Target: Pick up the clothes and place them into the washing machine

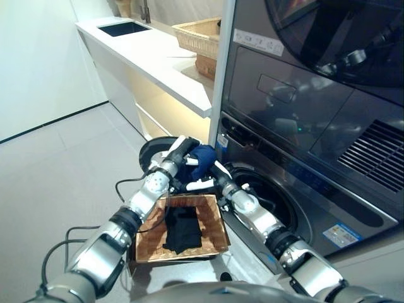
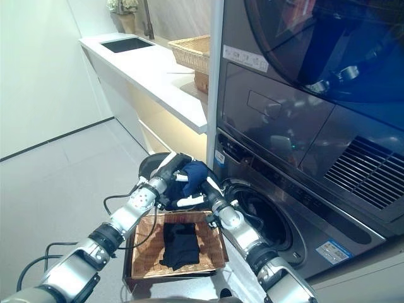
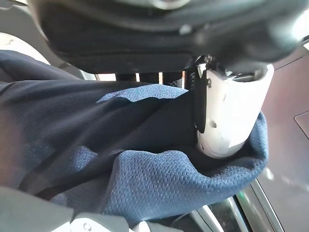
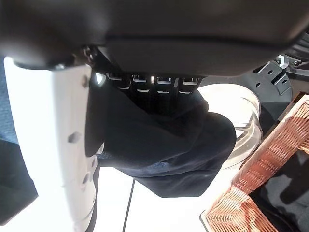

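Observation:
A navy blue garment (image 1: 203, 155) hangs bunched between both hands, just above the wicker basket (image 1: 216, 235) on the floor. My left hand (image 1: 178, 151) is shut on it from the left, its white-covered thumb (image 3: 227, 116) pressed into the cloth (image 3: 145, 164). From the right, my right hand (image 1: 214, 172) is open around the same cloth (image 4: 164, 145), which droops between its thumb (image 4: 53, 145) and its fingers. A black garment (image 1: 183, 230) lies in the basket. The washing machine's round opening (image 1: 273, 201) is right beside the hands, its door (image 1: 156, 151) swung open behind them.
A second machine (image 1: 297, 69) is stacked above the washer. Left of it runs a white counter (image 1: 158, 60) with a sink (image 1: 123, 28) and a wicker basket (image 1: 199, 36) on top. Grey floor (image 1: 57, 170) spreads to the left.

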You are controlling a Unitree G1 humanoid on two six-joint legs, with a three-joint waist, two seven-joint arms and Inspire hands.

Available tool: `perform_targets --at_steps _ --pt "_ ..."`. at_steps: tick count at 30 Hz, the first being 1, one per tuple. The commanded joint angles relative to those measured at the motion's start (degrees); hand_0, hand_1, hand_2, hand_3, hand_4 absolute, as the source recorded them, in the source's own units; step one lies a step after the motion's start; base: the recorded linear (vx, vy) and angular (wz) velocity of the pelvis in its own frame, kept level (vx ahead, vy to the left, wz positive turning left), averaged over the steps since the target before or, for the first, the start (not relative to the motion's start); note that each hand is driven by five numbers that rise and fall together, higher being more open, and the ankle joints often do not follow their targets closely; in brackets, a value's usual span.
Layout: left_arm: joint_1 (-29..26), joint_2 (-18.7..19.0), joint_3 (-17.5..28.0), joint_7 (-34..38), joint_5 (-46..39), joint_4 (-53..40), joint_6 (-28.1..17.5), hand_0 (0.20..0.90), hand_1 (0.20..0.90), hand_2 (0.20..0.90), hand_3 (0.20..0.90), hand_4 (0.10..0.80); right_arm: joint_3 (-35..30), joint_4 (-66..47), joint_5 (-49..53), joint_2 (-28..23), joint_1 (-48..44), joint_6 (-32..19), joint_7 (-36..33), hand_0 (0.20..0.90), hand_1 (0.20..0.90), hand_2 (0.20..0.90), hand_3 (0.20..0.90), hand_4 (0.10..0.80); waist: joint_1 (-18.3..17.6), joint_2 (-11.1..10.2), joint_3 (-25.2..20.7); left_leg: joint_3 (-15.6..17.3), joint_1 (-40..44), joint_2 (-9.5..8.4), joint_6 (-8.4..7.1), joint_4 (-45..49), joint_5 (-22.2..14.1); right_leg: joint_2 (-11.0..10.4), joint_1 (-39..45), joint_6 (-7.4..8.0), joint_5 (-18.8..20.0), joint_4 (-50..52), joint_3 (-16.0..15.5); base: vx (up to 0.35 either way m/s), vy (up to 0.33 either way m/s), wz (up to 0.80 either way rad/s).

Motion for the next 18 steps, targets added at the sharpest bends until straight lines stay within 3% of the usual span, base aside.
perform_targets --at_steps 1,2,3,4,5,18 --pt "-5.71 -5.08 -2.14 -0.34 -3.38 -8.09 -5.84 0.200 0.200 0.200 0.200 0.300 -1.90 1.41 1.89 4.56 -9.18 -4.85 -0.10 0.900 0.900 0.900 0.900 0.800 3.07 1.27 -4.79 -4.04 -1.94 -1.12 -2.55 1.15 -1.62 -0.28 -0.87 1.46 -5.40 7.25 -1.11 0.000 0.000 0.00" --pt "-5.64 -5.11 -2.13 -0.28 -3.36 -7.98 -5.79 0.200 0.200 0.200 0.200 0.300 -1.98 1.37 1.95 4.48 -9.04 -4.95 -0.11 0.900 0.900 0.900 0.900 0.800 3.05 1.28 -4.77 -4.06 -1.92 -1.10 -2.55 1.13 -1.61 -0.30 -0.91 1.46 -5.37 7.24 -1.05 0.000 0.000 0.00" --pt "-5.62 -5.16 -2.12 -0.23 -3.30 -7.68 -5.79 0.200 0.200 0.200 0.200 0.300 -2.02 1.45 1.88 4.48 -8.96 -4.96 -0.12 0.535 0.535 0.535 0.535 0.539 3.05 1.26 -4.75 -4.06 -1.92 -1.10 -2.54 1.14 -1.62 -0.31 -0.93 1.46 -5.40 7.26 -1.08 0.000 0.000 0.00" --pt "-5.60 -5.12 -2.12 -0.27 -3.34 -7.69 -5.75 0.200 0.200 0.200 0.200 0.300 -2.10 1.45 1.54 4.39 -8.98 -5.04 -0.29 0.455 0.455 0.455 0.455 0.482 3.05 1.28 -4.76 -4.07 -1.92 -1.11 -2.53 1.12 -1.61 -0.31 -0.93 1.46 -5.39 7.25 -1.08 0.000 0.000 0.00" --pt "-5.65 -4.98 -2.01 -0.23 -3.31 -7.78 -5.73 0.200 0.200 0.200 0.200 0.300 -2.19 1.20 0.42 4.01 -9.02 -5.10 -0.74 0.200 0.200 0.200 0.200 0.300 3.01 1.28 -4.77 -4.02 -1.89 -1.13 -2.55 1.10 -1.63 -0.32 -0.93 1.48 -5.36 7.24 -1.08 0.000 0.000 0.00" --pt "-6.41 -5.03 -2.48 -0.13 -2.15 -7.32 -5.63 0.200 0.200 0.200 0.200 0.300 -2.59 2.39 -3.81 3.52 -9.38 -5.03 -2.02 0.200 0.200 0.200 0.200 0.300 2.91 1.51 -4.78 -4.25 -1.82 -1.14 -2.48 1.05 -1.64 -0.26 -0.83 1.37 -5.70 7.41 -1.32 0.000 0.000 0.00"
